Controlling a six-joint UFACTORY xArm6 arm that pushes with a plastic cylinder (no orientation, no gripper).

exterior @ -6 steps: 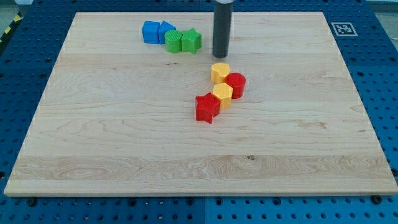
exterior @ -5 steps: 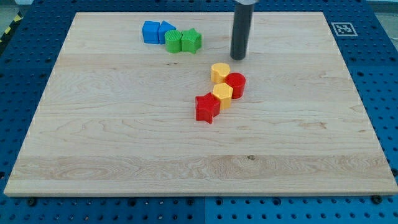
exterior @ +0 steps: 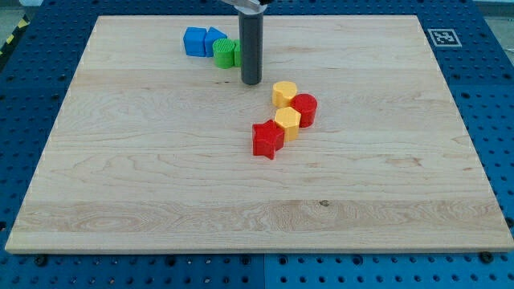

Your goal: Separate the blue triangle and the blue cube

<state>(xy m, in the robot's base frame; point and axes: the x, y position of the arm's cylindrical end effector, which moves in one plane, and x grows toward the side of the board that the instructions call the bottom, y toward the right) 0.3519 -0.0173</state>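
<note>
A blue cube (exterior: 194, 41) sits near the view's top left of the wooden board (exterior: 161, 177). A blue triangle (exterior: 214, 38) touches its right side. A green cylinder (exterior: 225, 53) touches the triangle's lower right. My dark rod stands upright just right of the green cylinder, and my tip (exterior: 251, 82) rests on the board below and to the right of it. The rod hides the green star that lay to the right of the cylinder. The tip is well to the right of both blue blocks and touches neither.
A cluster lies at the board's middle: a yellow heart-shaped block, a red cylinder (exterior: 304, 110), a yellow hexagonal block (exterior: 287, 123) and a red star (exterior: 268, 139). A fiducial tag (exterior: 443, 37) marks the board's top right corner.
My rod first moved right, then swung back left to the green blocks, now covering the green star. No block has visibly moved.
</note>
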